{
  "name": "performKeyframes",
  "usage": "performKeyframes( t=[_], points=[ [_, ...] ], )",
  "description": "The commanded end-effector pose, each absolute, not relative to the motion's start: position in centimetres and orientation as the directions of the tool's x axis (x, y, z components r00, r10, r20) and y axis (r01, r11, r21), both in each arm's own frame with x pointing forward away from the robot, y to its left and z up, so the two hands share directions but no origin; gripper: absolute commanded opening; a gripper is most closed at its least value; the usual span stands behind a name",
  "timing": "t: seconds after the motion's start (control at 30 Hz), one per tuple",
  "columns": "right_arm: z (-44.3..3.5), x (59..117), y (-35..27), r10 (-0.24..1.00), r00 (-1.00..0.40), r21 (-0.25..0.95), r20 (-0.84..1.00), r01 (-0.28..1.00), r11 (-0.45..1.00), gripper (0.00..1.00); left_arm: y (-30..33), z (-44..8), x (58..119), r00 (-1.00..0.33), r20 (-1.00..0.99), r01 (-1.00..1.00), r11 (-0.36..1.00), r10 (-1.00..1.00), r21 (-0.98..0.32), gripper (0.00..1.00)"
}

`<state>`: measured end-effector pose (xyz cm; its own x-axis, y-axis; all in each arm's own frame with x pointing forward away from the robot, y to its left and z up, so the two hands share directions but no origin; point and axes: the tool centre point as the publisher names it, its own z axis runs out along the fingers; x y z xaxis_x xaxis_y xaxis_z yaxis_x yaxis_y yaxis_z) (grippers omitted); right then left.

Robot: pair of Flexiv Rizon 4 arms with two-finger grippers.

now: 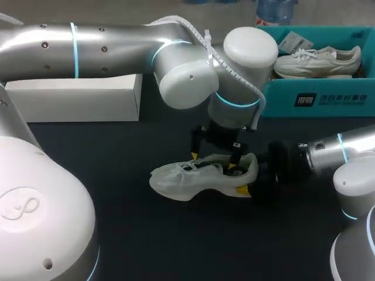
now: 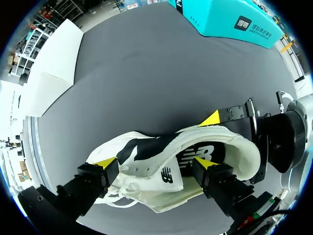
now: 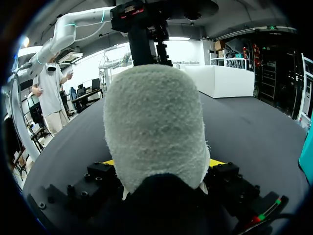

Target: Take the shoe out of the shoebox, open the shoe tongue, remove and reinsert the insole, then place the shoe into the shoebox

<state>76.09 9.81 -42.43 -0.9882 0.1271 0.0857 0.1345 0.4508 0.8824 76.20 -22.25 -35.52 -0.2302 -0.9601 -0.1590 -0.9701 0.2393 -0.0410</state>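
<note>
White mesh shoe [image 1: 199,178] lying on its sole on the table [image 1: 176,234], outside the shoebox [image 1: 328,96].
I'm judging it light and floppy: my right gripper [image 3: 161,164] is clamping the firmer heel, my left gripper [image 2: 154,164] is straddling the tongue, spread wide, gripping nothing.

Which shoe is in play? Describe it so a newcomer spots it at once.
Start at the teal shoebox at the far right of the table, which holds one pale shoe. In front of it, mid-table, lies the second shoe, outside the box. It alone is held at the heel by the right fingers, with the left fingers over its opening.
</note>
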Motion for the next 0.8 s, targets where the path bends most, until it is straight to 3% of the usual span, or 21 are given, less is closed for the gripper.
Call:
performKeyframes(
  t=[0.03,0.37,0.8],
  points=[
    [-42.4,76.1,9.9,0.128,-0.988,0.88,0.086,0.135,0.455,0.0,-22.4,-36.1,75.9,-0.217,-0.224,-0.97,0.236,-0.95,-0.06,1.0],
    [-42.4,76.1,9.9,0.128,-0.988,0.88,0.086,0.135,0.455,0.0,-20.5,-36.1,75.5,-0.144,-0.298,-0.978,0.181,-0.944,-0.101,1.0],
    [-42.4,76.1,9.9,0.128,-0.988,0.88,0.086,0.135,0.455,0.0,-17.3,-32.4,75.1,-0.023,-0.278,-0.987,0.065,-0.96,-0.144,1.0]
  ],
)
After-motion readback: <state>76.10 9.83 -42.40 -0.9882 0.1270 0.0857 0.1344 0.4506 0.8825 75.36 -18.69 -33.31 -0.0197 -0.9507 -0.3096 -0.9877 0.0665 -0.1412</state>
